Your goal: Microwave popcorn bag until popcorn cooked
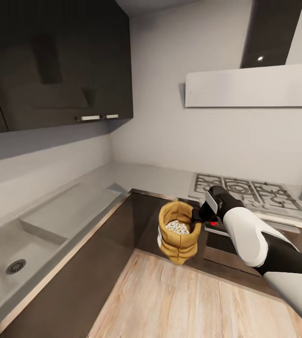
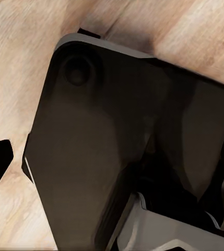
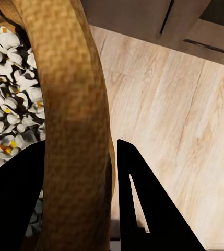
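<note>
The popcorn bag (image 1: 179,231) hangs upright off the surface (image 1: 136,176) over the wood floor (image 1: 179,300) — its rolled rim pinched between the right claw (image 1: 199,215)'s 2 fingers, pale popcorn (image 3: 10,99) inside — so the right arm carries it; the left claw's state I cannot tell.

One popcorn bag (image 1: 179,232), one gas hob (image 1: 244,190), one sink (image 1: 14,256), two cabinet handles (image 1: 96,117), one white hood (image 1: 251,86).
</note>
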### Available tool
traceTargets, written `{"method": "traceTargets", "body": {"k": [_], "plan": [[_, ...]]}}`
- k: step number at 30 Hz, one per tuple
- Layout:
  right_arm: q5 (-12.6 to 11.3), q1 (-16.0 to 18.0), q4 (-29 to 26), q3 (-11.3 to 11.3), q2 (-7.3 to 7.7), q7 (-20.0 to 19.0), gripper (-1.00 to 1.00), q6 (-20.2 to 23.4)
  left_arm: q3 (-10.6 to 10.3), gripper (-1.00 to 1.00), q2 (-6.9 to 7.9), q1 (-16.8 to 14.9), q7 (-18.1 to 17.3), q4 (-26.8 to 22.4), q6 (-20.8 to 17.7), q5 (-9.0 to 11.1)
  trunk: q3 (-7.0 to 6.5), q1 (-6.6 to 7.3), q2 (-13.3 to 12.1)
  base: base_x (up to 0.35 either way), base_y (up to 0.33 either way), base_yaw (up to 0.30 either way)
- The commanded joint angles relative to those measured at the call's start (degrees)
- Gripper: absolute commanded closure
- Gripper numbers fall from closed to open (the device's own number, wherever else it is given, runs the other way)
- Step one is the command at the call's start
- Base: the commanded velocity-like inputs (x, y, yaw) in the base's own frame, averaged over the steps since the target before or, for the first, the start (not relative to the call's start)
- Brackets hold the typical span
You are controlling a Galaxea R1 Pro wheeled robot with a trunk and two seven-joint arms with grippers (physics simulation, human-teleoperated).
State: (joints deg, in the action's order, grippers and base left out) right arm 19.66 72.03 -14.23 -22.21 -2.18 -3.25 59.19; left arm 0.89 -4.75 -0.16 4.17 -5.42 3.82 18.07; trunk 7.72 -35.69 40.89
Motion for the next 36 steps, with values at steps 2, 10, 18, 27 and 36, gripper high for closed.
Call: {"method": "traceTargets", "body": {"k": [2,10,18,27,36], "plan": [[0.6,0.0,-0.1,-0.4,-0.02,-0.4,1.0,0.2,0.0,-1.0,-0.01,0.0,0.1,0.0,0.1,0.2,0.09,0.02,0.1,-0.346,0.0,0.0],[0.4,0.0,0.0,-0.3,-0.1,-0.4,1.0,0.2,0.0,-1.0,0.01,0.0,0.1,0.0,0.1,0.1,0.09,0.02,0.1,-0.346,0.0,0.0],[0.1,0.0,0.1,-0.3,-0.66,-0.4,1.0,0.3,-0.1,-1.0,-0.05,0.0,0.1,0.0,0.1,-0.1,0.09,0.02,0.1,-0.346,0.0,0.0],[0.2,0.0,1.0,-0.4,-0.03,-0.4,1.0,0.2,0.0,-1.0,0.08,0.0,0.1,0.0,0.1,0.1,0.09,0.02,0.1,-0.346,0.0,0.0],[1.1,0.0,1.0,-0.4,0.25,0.0,1.0,0.2,0.1,-1.0,0.17,0.0,0.1,0.0,0.1,0.2,0.09,0.02,0.1,-0.316,0.0,0.0]]}}
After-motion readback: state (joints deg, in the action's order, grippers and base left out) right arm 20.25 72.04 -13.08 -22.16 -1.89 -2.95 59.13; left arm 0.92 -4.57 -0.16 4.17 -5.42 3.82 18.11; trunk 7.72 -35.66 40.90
